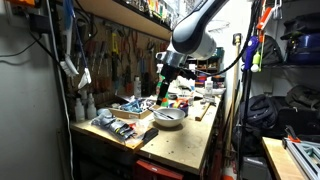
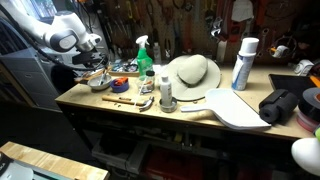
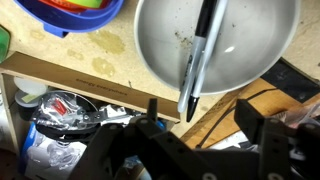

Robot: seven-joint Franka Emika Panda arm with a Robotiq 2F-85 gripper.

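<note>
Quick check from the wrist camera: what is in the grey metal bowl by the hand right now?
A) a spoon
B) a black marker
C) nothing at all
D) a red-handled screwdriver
B: the wrist view shows a black marker lying across the inside of the metal bowl, with its tip reaching over the rim towards the open hand.
</note>
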